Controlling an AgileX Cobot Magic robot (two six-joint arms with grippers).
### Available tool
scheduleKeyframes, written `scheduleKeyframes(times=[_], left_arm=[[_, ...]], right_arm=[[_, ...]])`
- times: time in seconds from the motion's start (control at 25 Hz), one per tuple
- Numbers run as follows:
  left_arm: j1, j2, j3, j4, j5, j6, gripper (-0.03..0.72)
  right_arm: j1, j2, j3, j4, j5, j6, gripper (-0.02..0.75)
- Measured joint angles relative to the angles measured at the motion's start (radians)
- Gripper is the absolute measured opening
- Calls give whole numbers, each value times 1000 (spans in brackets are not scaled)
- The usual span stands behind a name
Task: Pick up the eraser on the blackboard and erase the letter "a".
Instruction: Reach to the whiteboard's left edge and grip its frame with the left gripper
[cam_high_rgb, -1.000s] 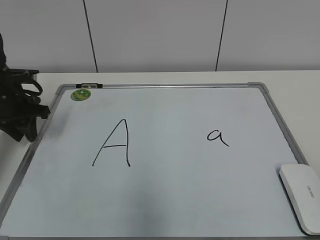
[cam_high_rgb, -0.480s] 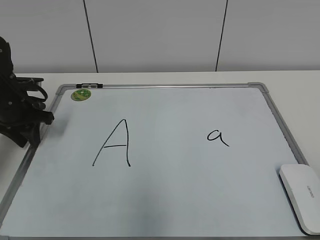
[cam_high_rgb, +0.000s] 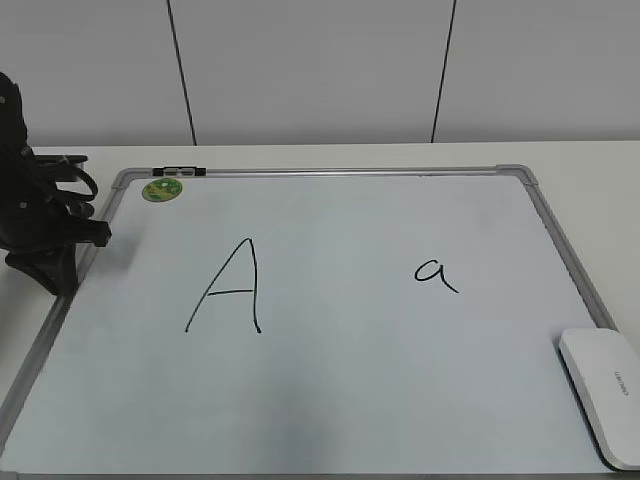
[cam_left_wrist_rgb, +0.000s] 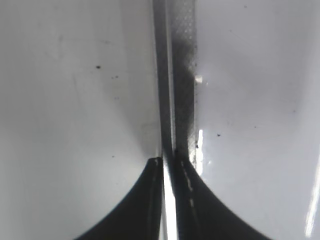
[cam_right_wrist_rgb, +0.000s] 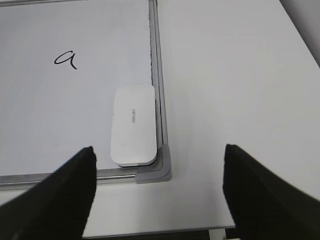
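Right jaws (cam_right_wrist_rgb: 157, 187) spread wide and empty above the surface, the eraser (cam_right_wrist_rgb: 133, 125) lying in the board's (cam_right_wrist_rgb: 75, 110) near right corner, below the "a" (cam_right_wrist_rgb: 65, 59). Left jaws (cam_left_wrist_rgb: 167, 200) look pressed together over the board's left frame, tips in view

The black left pincer (cam_high_rgb: 62, 262) hangs low over the left frame edge of the silver-framed white blackboard (cam_high_rgb: 340, 400), its jaws pressed nearly together. The black right pincer (cam_right_wrist_rgb: 159, 192) hovers above that board's corner, jaws spread wide.
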Motion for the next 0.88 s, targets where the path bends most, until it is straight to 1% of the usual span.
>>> scheduleKeyframes(times=[0.16, 0.32, 0.36, 0.56, 0.8, 0.88], left_arm=[[0, 0, 0, 0, 0, 0, 32], [0, 1, -2, -2, 3, 0, 32], [0, 1, -2, -2, 2, 0, 32], [0, 1, -2, -2, 3, 0, 32], [0, 1, -2, -4, 5, 0, 32], [0, 1, -2, -5, 5, 0, 32]], right_arm=[[0, 54, -10, 1, -9, 0, 587], [0, 227, -33, -11, -38, 0, 587], [12, 291, -44, -25, -56, 0, 587], [63, 486, -98, -25, -81, 0, 587], [92, 748, -145, 59, -96, 0, 587], [93, 837, -147, 67, -101, 0, 587]])
